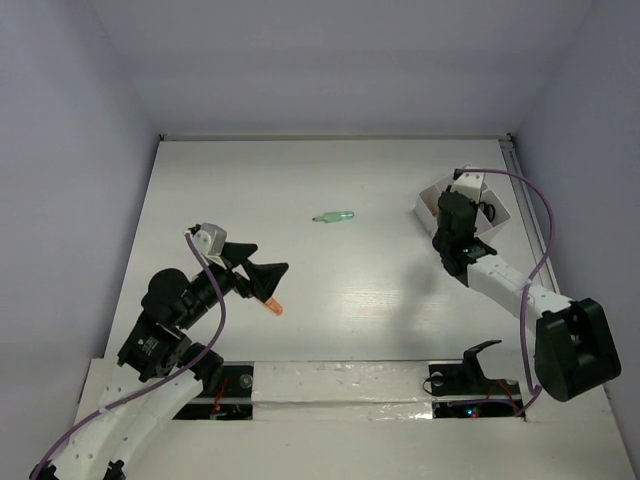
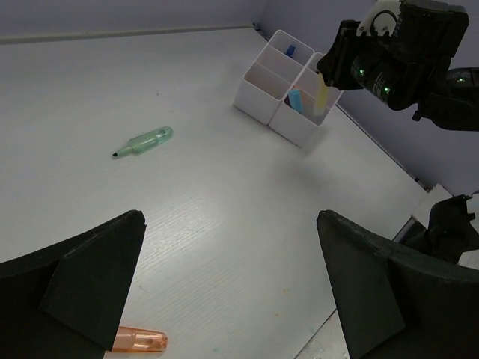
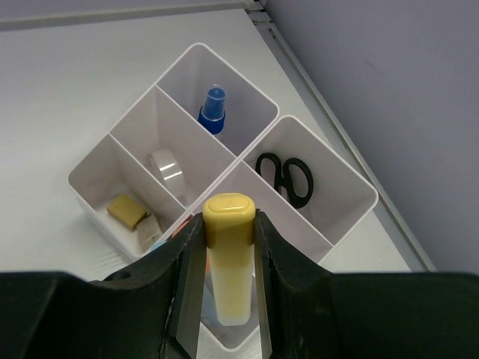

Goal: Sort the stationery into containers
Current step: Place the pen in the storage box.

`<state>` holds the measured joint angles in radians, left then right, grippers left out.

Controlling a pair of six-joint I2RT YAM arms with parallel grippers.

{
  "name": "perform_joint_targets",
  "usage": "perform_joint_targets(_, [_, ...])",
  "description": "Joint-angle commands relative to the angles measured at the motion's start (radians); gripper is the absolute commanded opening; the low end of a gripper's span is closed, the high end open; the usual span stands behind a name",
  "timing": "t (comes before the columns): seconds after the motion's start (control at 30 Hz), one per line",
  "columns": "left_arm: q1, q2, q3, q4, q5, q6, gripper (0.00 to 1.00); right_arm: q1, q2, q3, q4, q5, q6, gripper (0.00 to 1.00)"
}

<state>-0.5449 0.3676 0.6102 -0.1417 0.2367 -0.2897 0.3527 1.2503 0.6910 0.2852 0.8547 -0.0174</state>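
Roughly two-thirds done, by my read. Tray point(image 3: 232, 75) sits at the tabletop's far right corner, close to the right edge. It already has a bottle point(image 3: 212, 108), tape point(image 3: 168, 168), scissors point(image 3: 284, 176) and a tan block point(image 3: 127, 211), each in its own compartment. The near compartment holds something blue point(image 2: 296, 99); can't tell what.

Right gripper point(image 3: 228, 224) is clamped narrow on a yellow marker point(image 3: 228, 277), upright, hanging over that near compartment. Can't tell whether its lower end touches the bottom. The drop looks like the step in hand.

Left gripper point(image 2: 230, 217) is spread wide with nothing in it, over the near left part of the tabletop. Orange marker point(image 2: 138, 340) lies flat by one finger, not between the two.

Left to do:
- release the yellow marker
- pick up the orange marker
- pick up the green marker point(image 1: 333, 216), which lies flat and alone mid-table toward the far edge, well apart from both arms and the tray

Room: the tabletop around both loose markers is bare, so the approach from above is open. The tight spot is the tray, with the right edge rail point(image 3: 337, 142) and wall point(image 3: 389, 75) just beside it. The right arm should probably leave upward and toward the middle. The near compartment is filling up, so long items may lean on each other.
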Motion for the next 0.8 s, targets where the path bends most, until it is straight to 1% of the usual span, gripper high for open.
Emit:
perform_joint_targets(0.0, [-0.007,-0.010,-0.001,0.033,-0.011,0.000,0.99,-0.006,0.008,-0.025,0.097,-0.006,-0.006,0.01])
perform_joint_targets(0.03, [-0.007,-0.009,0.000,0.034,-0.011,0.000,0.99,-0.006,0.014,-0.037,0.103,-0.020,-0.006,0.04])
perform_joint_targets(0.1, [-0.007,-0.007,-0.001,0.034,-0.011,0.000,0.99,-0.006,0.029,-0.038,0.091,-0.022,0.008,0.06])
perform_joint_targets(0.17, [-0.007,-0.006,-0.001,0.033,-0.013,0.000,0.99,-0.006,0.044,-0.038,0.080,-0.020,0.020,0.12])
perform_joint_targets(0.2, [-0.007,-0.004,-0.001,0.033,-0.014,0.000,0.99,-0.006,0.046,-0.039,0.072,-0.023,0.054,0.17])
perform_joint_targets(0.23, [-0.007,-0.001,0.000,0.031,-0.016,0.000,0.99,-0.006,0.044,-0.041,0.072,-0.026,0.056,0.29])
perform_joint_targets(0.27, [-0.007,0.001,0.000,0.033,-0.014,0.000,0.99,-0.006,0.038,-0.035,0.071,-0.031,0.054,0.35])
perform_joint_targets(0.3, [-0.007,0.001,0.000,0.033,-0.016,0.000,0.99,-0.006,0.034,-0.028,0.060,-0.034,0.054,0.44])
perform_joint_targets(0.33, [-0.007,0.004,0.000,0.033,-0.016,0.000,0.99,-0.006,0.029,-0.024,0.055,-0.037,0.054,0.57])
perform_joint_targets(0.37, [-0.007,0.005,0.002,0.033,-0.016,0.000,0.99,-0.006,0.018,-0.015,0.048,-0.042,0.053,0.61])
perform_joint_targets(0.4, [-0.007,0.007,0.000,0.033,-0.017,-0.002,0.99,-0.006,0.014,0.010,0.023,-0.049,0.050,0.67])
perform_joint_targets(0.43, [-0.007,0.005,0.000,0.033,-0.017,-0.002,0.99,-0.006,0.009,0.024,0.010,-0.063,0.051,0.69])
perform_joint_targets(0.5, [-0.007,0.008,0.002,0.033,-0.020,-0.002,0.99,-0.006,-0.009,0.063,-0.033,-0.075,0.057,0.71])
perform_joint_targets(0.6, [-0.007,0.010,0.000,0.033,-0.025,0.000,0.99,0.008,-0.038,0.102,-0.101,-0.163,0.076,0.71])
perform_joint_targets(0.67, [-0.007,0.010,0.002,0.030,-0.034,0.000,0.99,0.017,-0.043,0.142,-0.132,-0.279,0.102,0.65])
perform_joint_targets(0.7, [-0.007,0.010,0.002,0.028,-0.037,0.001,0.99,0.031,-0.031,0.157,-0.158,-0.354,0.109,0.61])
perform_joint_targets(0.73, [-0.007,0.010,0.005,0.028,-0.042,0.001,0.99,0.049,-0.019,0.172,-0.173,-0.469,0.115,0.42])
perform_joint_targets(0.77, [-0.007,0.011,0.005,0.025,-0.051,0.003,0.99,0.058,-0.002,0.212,-0.187,-0.532,0.116,0.29])
